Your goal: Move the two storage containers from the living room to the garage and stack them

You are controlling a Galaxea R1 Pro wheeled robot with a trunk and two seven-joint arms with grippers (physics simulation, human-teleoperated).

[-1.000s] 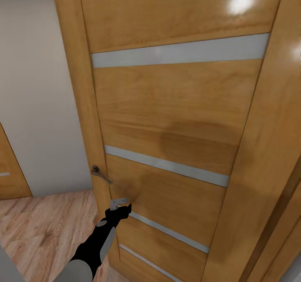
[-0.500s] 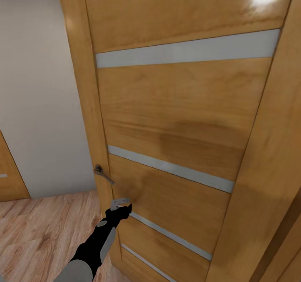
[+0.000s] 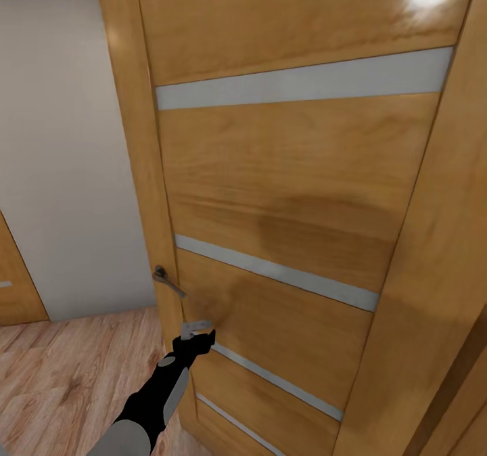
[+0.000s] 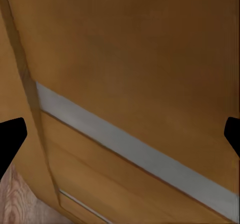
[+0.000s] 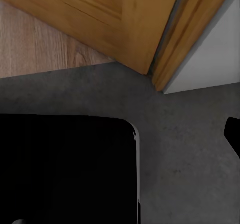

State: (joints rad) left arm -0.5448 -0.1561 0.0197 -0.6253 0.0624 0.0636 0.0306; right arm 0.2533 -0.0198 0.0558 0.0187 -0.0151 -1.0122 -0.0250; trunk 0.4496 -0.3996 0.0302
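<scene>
The left arm [image 3: 152, 395] reaches up from the lower edge of the head view, black with a grey sleeve; its gripper [image 3: 196, 331] is at the door [image 3: 284, 185], just below and to the right of the handle [image 3: 166, 280], apart from it; its pale tip looks to be against the wood, though touch cannot be made out for sure. In the left wrist view the two dark fingertips [image 4: 11, 139] sit at opposite edges of the picture, spread wide, with nothing between them but the door's face [image 4: 135, 49] and one grey strip [image 4: 135, 151] running slantwise across it; so the left pincer is released.

The door is warm orange wood, glossy, crossed by grey strips [image 3: 297, 80]; it fills most of the head view and stands close before the camera; its frame [image 3: 439, 273] runs down the right side. A dull metal lever handle sits near the door's left edge. Left of the door there is light wood-plank floor [image 3: 67, 368], then a plain pale wall [image 3: 61, 158] further back, and a sliver of another wooden door [image 3: 13, 280] at the far left.

In the right wrist view a large black body [image 5: 65, 169] lies nearest, over dark grey concrete floor [image 5: 185, 149]; one dark fingertip [image 5: 234, 134] shows at the edge, and whether the right pincer is released or clenched I cannot tell; beyond, the concrete meets wood planks [image 5: 40, 44], a door's bottom edge [image 5: 115, 24] and a white wall [image 5: 215, 49].

The containers cannot be placed from these pictures.
</scene>
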